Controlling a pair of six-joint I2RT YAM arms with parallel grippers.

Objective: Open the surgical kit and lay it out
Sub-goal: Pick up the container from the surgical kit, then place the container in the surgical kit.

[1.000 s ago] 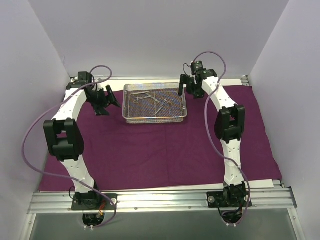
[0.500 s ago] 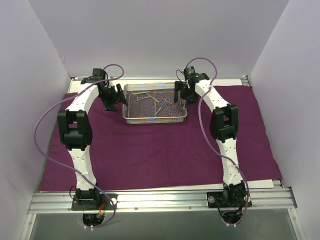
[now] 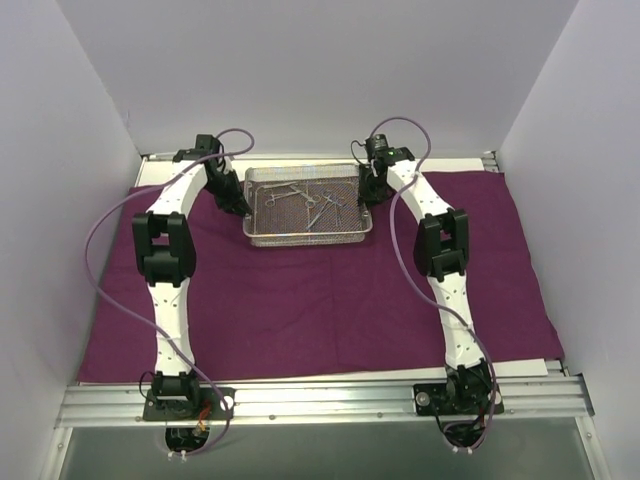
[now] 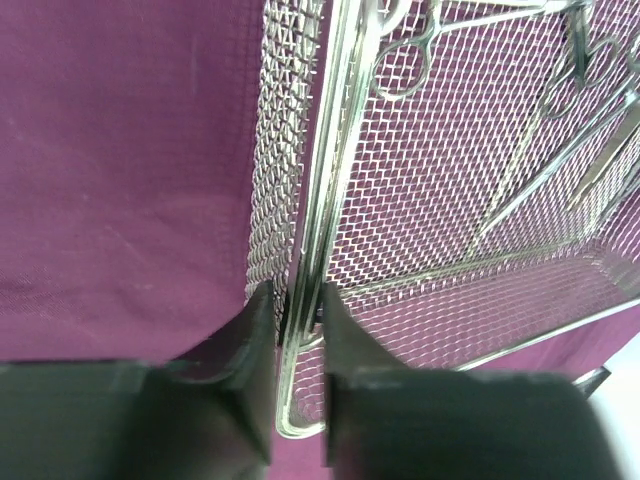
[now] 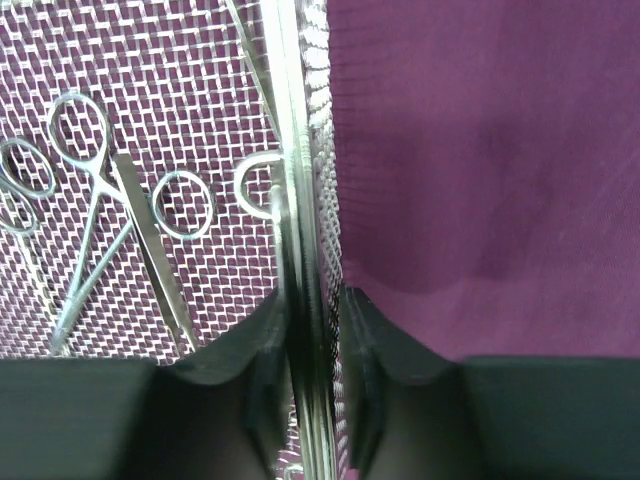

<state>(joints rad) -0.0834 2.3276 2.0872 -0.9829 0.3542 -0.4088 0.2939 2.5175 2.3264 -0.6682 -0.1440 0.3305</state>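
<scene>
The silver wire-mesh tray stands at the back middle of the spread dark purple cloth. Several steel scissors and forceps lie inside it. My left gripper is shut on the tray's left side wall. In the left wrist view its jaws straddle the wire rim, one finger outside and one inside. My right gripper is shut on the right side wall. In the right wrist view its jaws pinch the rim, with ring-handled scissors just inside the mesh.
White walls close in the cell on the left, back and right. A metal rail runs along the near edge with both arm bases on it. The cloth lies flat and covers most of the table, with its bare stretch toward the front.
Both arms have swung inward from beside the tray onto its two side walls. Both sets of jaws have gone from wide open to closed on the rim.
</scene>
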